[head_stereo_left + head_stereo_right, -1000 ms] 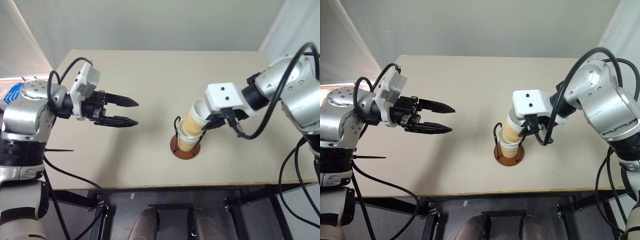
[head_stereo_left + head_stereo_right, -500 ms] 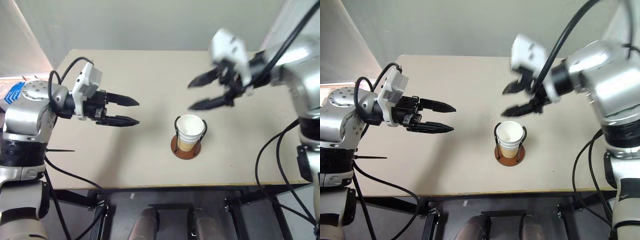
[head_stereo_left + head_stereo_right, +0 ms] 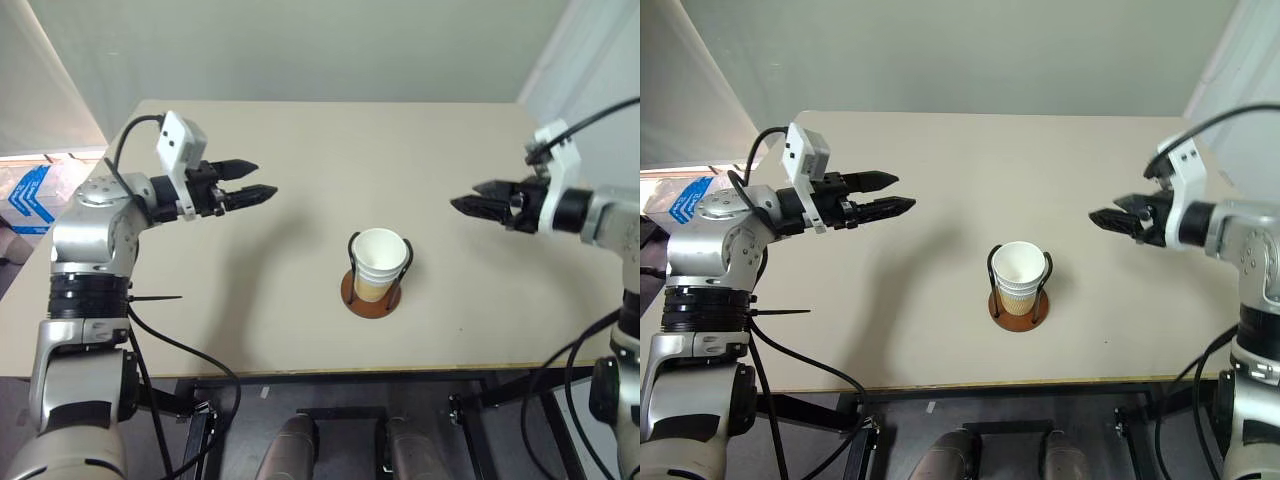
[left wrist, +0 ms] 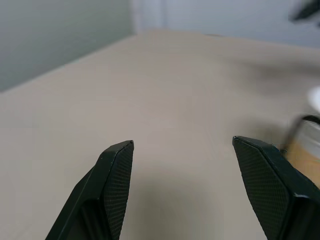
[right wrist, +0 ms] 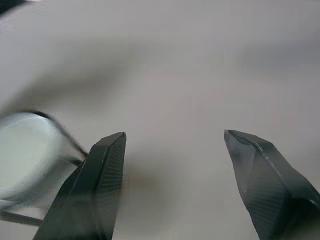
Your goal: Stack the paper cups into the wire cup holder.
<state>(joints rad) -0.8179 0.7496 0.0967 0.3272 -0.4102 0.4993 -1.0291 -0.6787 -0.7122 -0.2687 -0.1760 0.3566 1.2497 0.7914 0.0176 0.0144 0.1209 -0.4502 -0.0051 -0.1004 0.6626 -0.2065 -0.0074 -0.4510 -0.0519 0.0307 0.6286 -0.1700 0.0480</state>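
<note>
The paper cups [image 3: 379, 260] sit nested in one upright stack inside the wire cup holder [image 3: 371, 300], near the middle of the table and toward its front. The top cup's white inside faces up, and black wire loops rise on both sides of the stack. My left gripper [image 3: 265, 178] hovers open and empty to the left of the stack, pointing right. My right gripper [image 3: 462, 197] hovers open and empty to the right, pointing left. In the right wrist view the cups [image 5: 25, 155] are blurred beside the open fingers [image 5: 102, 185].
The beige table [image 3: 300, 140] carries nothing else. Its front edge runs just below the holder. A grey wall stands behind it, and a blue item [image 3: 28, 190] lies on the floor at far left.
My right gripper opened and let go of the top cup, which dropped upright into the stack. That arm then swung up and out to the right. My left gripper moved toward the table's far side and turned.
</note>
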